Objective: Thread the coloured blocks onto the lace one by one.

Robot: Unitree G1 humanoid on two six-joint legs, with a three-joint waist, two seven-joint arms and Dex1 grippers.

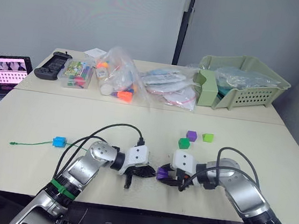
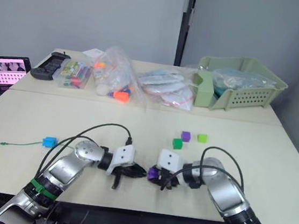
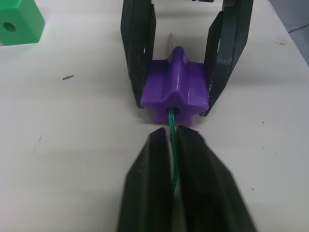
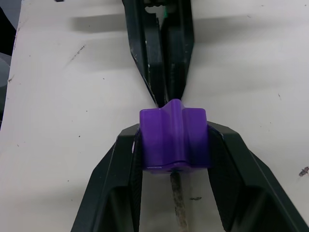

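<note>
Here the small purple plastic block (image 3: pixel 175 84) is the landmark: it sits near the front edge of the pale desk (image 1: pixel 252 156), clamped between the jaws of the right gripper (image 4: pixel 175 145), which press on its two opposite sides. The left gripper (image 3: pixel 175 145) faces it from the opposite side, its jaws closed together on the thin dark-green cord of the lace (image 3: pixel 173 145) just short of the block. The lace runs straight along the line joining the two grippers and enters the hole in the block's near face; a slim stiff tip (image 4: pixel 177 203) pokes out of the far face, between the right gripper's fingers. Judging from this, the coming move turns on that shared axis: the tip lies on the right gripper's side, so pulling it through seems to call for a regrip there. Left of the purple block, a bright blue block (image 1: pixel 59 142) already sits on the lace's tail. Beyond it lie a dark green block (image 1: pixel 184 143), a second purple block (image 1: pixel 191 135) and a lime green block (image 1: pixel 207 137), loose on the desk.
</note>
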